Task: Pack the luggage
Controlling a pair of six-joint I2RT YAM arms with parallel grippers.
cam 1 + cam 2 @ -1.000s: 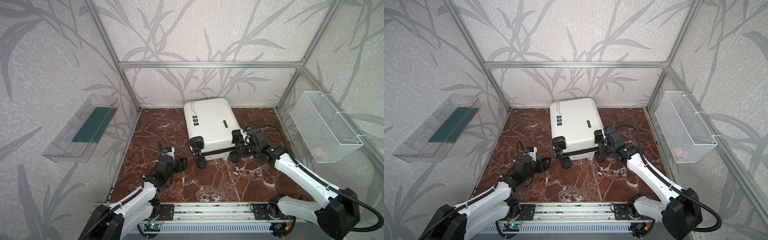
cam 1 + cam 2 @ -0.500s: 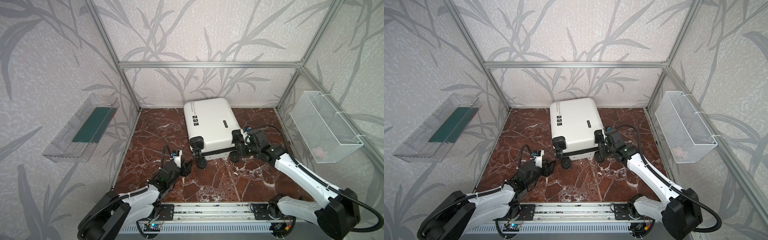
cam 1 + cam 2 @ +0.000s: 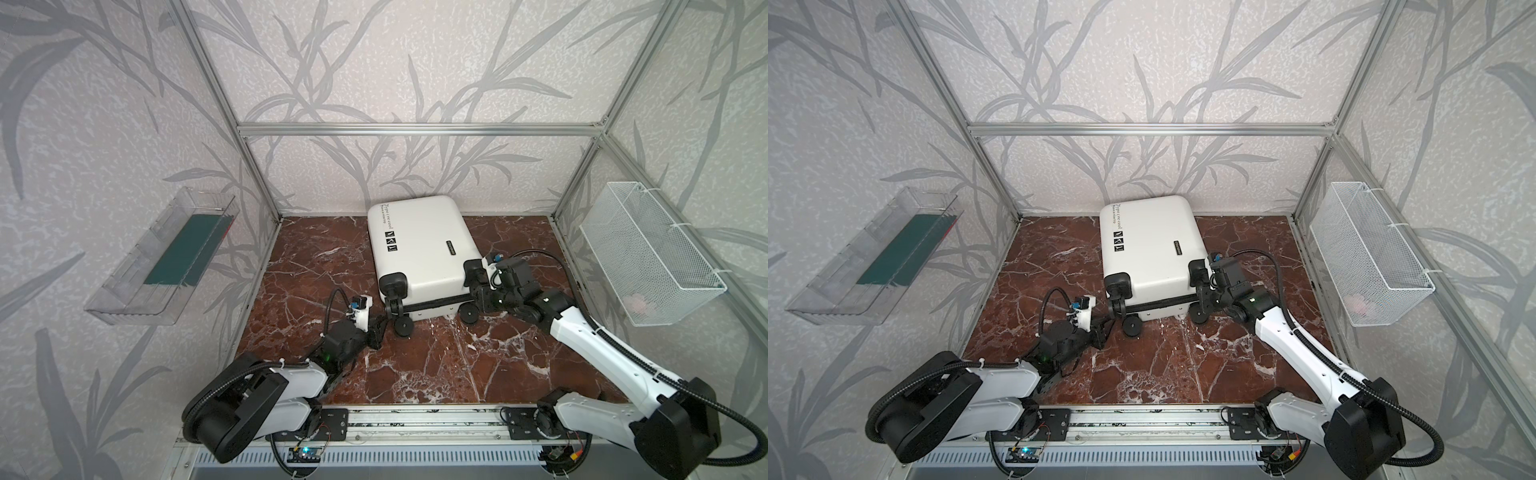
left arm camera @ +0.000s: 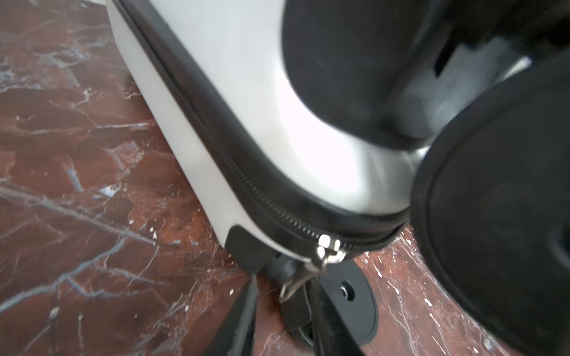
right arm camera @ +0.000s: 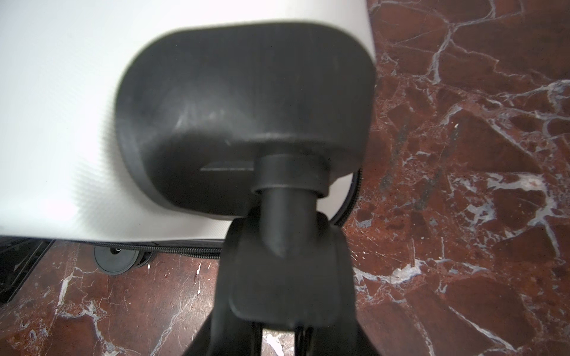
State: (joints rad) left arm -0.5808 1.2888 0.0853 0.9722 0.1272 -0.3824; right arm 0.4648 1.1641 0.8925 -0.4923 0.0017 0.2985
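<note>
L arm fwd since last frame: left claw (image 4: 282, 305) narrow, zip pull (image 4: 303, 272) between fingers (image 4: 243, 317), unpinched. Right claw (image 3: 478, 291) clamps caster (image 5: 287, 268), bracing luggage (image 3: 419, 245). Zip work next, prob.

Both arms sat on black screwed plates (image 3: 334, 419) on the rail (image 3: 415, 420). The left arm (image 3: 291, 384) and right arm (image 3: 598, 353) wore white shells between black joints — the bulkiest, rounded housings nearest the rail. A ribbed black cable (image 3: 536, 251) looped beside each. A green light (image 3: 328, 356) glowed on the left wrist. Farthest from the rail, the left gripper (image 3: 379, 329) and right gripper (image 3: 474, 296) were black — each carrying a white camera (image 3: 360, 307) with a blue plug.
</note>
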